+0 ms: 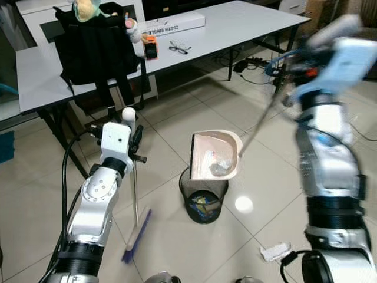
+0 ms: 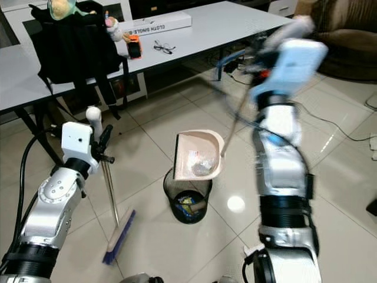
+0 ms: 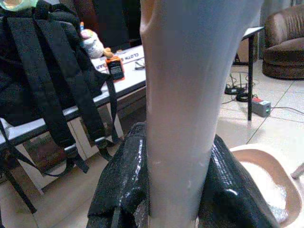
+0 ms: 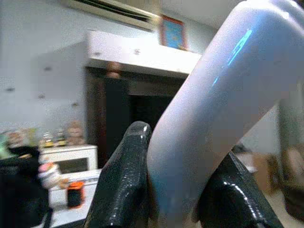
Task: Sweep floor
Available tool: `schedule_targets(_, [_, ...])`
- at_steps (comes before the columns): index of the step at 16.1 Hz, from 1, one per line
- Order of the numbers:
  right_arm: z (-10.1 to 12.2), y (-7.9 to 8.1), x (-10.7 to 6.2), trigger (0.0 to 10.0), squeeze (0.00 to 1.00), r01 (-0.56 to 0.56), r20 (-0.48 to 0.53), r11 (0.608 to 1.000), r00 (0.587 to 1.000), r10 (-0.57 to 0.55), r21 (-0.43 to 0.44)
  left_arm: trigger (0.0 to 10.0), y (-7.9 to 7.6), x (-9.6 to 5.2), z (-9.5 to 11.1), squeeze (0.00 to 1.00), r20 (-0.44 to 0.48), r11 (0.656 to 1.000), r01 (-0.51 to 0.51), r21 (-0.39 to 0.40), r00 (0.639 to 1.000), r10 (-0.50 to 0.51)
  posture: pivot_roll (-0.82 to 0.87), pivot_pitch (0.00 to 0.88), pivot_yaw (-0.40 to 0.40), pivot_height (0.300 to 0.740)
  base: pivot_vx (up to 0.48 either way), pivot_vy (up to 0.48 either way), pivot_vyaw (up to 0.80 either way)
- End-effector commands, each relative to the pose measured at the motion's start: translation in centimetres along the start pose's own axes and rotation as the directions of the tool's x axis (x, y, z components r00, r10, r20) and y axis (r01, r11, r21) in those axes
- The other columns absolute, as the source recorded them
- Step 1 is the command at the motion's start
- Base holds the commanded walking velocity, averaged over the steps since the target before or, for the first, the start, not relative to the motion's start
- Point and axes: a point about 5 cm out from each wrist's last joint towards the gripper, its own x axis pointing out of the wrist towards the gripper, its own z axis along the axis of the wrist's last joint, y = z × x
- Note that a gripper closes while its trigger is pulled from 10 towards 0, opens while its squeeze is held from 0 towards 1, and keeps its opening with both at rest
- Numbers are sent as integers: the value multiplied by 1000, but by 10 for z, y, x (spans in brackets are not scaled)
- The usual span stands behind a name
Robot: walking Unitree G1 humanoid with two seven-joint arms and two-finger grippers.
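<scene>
- Farther from the head camera than the right one, at 9 o'clock, the left end effector (image 1: 136, 143) has its black fingers (image 3: 124, 180) pressed to either side of the broom (image 1: 135, 200)'s pale handle, so it is clamped on it; the blue bristle head rests on the floor (image 1: 177, 124) at about 6 o'clock.
- At 2 o'clock the right end effector (image 4: 180, 190) is clamped on the curved grip of the dustpan (image 1: 215, 155)'s long handle, fingers (image 4: 124, 175) touching both sides of it.
- That dustpan hangs tilted over the black wire bin (image 1: 204, 201) at the centre, with grey dust and crumpled bits lying in its scoop.
- Risk, as I judge it: the scoop is wider than the bin mouth, so a quick tip could spill debris over the rim onto the floor.
- Risk: the pan sits at the end of a long thin rod and the raised right arm is blurred; any swing could knock the light bin over.
- Risk: cables (image 1: 253, 65) trail under the table (image 1: 235, 23) at 1 o'clock and could snag.
- Crumpled paper (image 1: 275, 252) lies unswept at 5 o'clock.
- Hard to make out: the right hand in the head views is smeared, and the bin's fill level is unclear.
</scene>
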Motion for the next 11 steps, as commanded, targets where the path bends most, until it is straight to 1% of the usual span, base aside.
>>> schedule_targets(1, [12,18,5,10000,0,-95,114,995,989,99,-41,10000,2,0,2,0,12,1000,-1,25,1000,1,-32,31,77,740,0,0,0])
schedule_targets(2, [10,21,4,10000,0,-112,120,992,986,118,-52,10000,2,0,2,0,12,1000,-1,25,1000,1,-32,31,77,740,0,0,0])
schedule_targets(3, [6,32,0,10000,0,-178,132,980,973,189,-88,10000,2,0,2,0,14,1000,-1,26,1000,0,-31,30,75,740,0,0,0])
schedule_targets(4, [2,46,-5,10000,0,-258,146,957,950,277,-135,10000,2,0,2,0,14,1000,1,28,1000,-1,-28,28,72,740,0,0,0])
schedule_targets(5, [1,51,-7,10000,0,-281,152,948,941,303,-150,10000,2,0,2,0,14,1000,1,29,1000,-1,-28,28,72,740,0,0,0])
schedule_targets(6, [-3,62,-14,10000,0,-333,168,927,917,361,-174,10000,2,-1,2,0,14,1000,0,31,1000,0,-27,30,72,740,0,0,0])
schedule_targets(7, [-4,65,-16,10000,0,-345,174,921,911,375,-181,10000,2,-1,2,0,14,1000,-1,31,1000,0,-27,30,72,740,0,0,0])
schedule_targets(8, [-8,70,-20,10000,0,-373,172,905,897,408,-206,10000,2,-2,2,0,14,999,0,33,1000,0,-26,30,71,740,0,0,0])
schedule_targets(10, [-13,79,-28,10000,0,-416,172,869,867,468,-269,10000,2,-2,2,0,14,999,0,35,1000,-1,-23,33,70,740,0,0,0])
schedule_targets(11, [-16,85,-32,10000,0,-442,169,844,847,504,-304,10000,2,-3,2,0,13,999,1,37,1000,-1,-21,36,69,740,0,0,0])
